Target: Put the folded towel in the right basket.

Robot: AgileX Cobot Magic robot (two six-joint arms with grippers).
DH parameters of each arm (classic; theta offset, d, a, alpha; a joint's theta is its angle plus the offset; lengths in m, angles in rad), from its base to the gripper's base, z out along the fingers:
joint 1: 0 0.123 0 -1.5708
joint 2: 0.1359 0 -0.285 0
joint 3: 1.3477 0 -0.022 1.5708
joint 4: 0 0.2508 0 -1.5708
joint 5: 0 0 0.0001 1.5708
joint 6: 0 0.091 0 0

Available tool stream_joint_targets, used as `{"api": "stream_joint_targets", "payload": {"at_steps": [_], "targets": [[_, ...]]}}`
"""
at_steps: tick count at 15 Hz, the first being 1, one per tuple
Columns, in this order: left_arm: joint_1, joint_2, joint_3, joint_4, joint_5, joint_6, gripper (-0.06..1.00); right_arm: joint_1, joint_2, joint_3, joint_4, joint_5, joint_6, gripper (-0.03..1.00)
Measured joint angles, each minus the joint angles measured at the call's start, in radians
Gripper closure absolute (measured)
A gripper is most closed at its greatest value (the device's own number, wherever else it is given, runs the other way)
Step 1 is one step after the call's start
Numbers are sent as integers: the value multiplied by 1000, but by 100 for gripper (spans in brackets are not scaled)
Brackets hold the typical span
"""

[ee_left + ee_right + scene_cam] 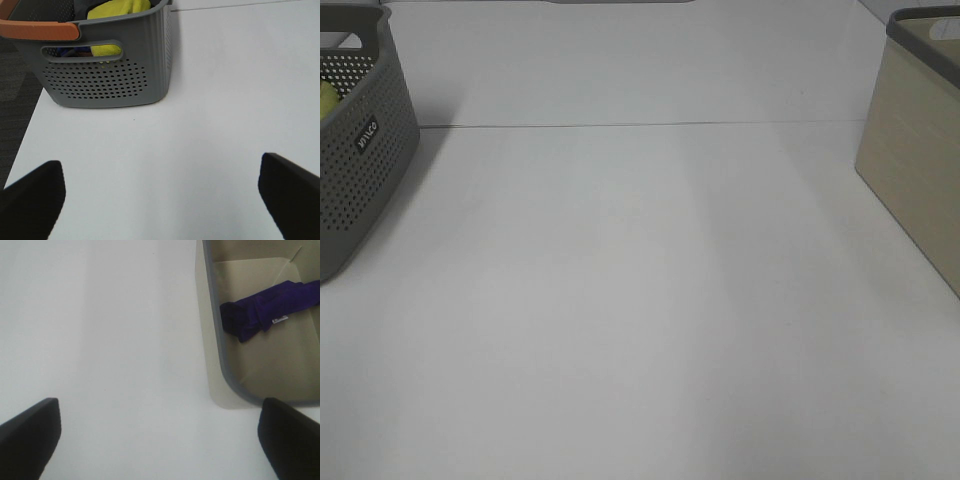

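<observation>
The right basket (910, 170) is beige with a grey rim and stands at the table's right edge. In the right wrist view a purple towel (265, 310) lies loosely folded on the floor of this basket (212, 330). My right gripper (160, 440) is open and empty over the bare table beside the basket. My left gripper (160, 200) is open and empty over the table, short of the grey basket. Neither gripper shows in the high view.
A grey perforated basket (365, 170) stands at the table's left edge. The left wrist view shows it (110, 80) with an orange handle (40, 30) and a yellow cloth (120, 9) inside. The white table (640, 300) lies between the baskets.
</observation>
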Motion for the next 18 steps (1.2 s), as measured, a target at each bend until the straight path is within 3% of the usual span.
{"api": "stream_joint_targets", "payload": {"at_steps": [1, 2, 6, 9, 18], "targets": [[0, 0, 0, 0, 0, 0, -5, 0, -251, 230, 0, -47, -4, -1], [0, 0, 0, 0, 0, 0, -5, 0, -367, 336, 0, -49, -4, -1], [0, 0, 0, 0, 0, 0, -5, 0, -840, 620, 23, -48, 7, -1], [0, 0, 0, 1, 0, 1, -5, 0, -961, 653, 34, -50, 8, -1], [0, 0, 0, 1, 0, 1, -5, 0, -961, 670, 33, -58, 8, -1]]}}
